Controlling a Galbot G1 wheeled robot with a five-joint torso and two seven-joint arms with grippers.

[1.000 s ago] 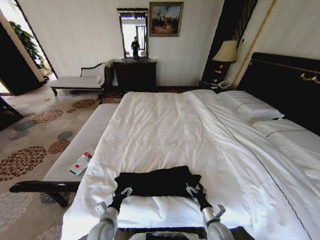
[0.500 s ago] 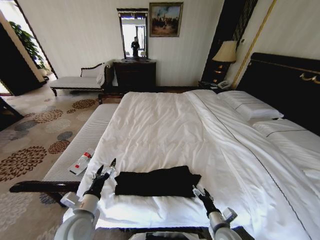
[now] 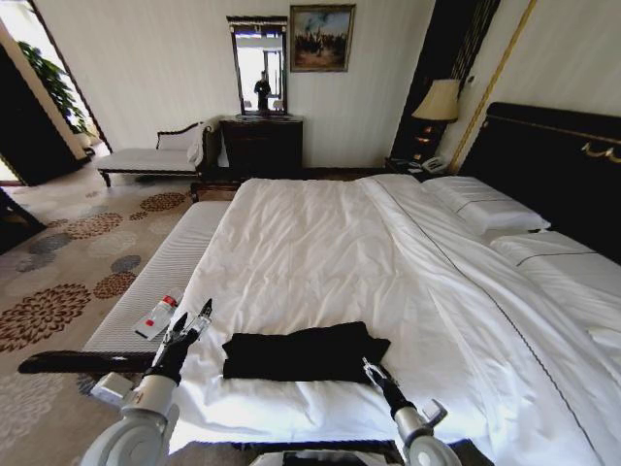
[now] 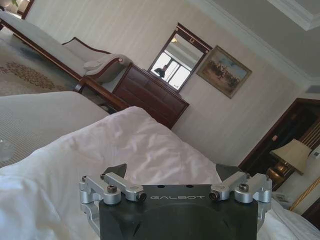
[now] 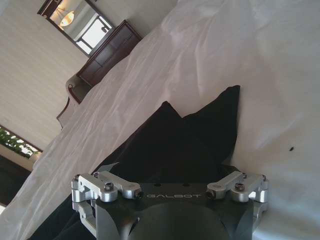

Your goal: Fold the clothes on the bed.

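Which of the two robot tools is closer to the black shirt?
The right tool, at the near right corner of the folded black shirt. The left tool is raised off to the side, over the bed's left edge, apart from the shirt.

Right gripper (image 3: 370, 370) fingertips tiny, gap unreadable in head view. Wrist views: fingers spread open at both sides of gripper bodies. Shirt (image 5: 165, 145) ahead of right jaws cut by frame edge, lettering hidden. Bed (image 3: 543, 291) cut at right edge.
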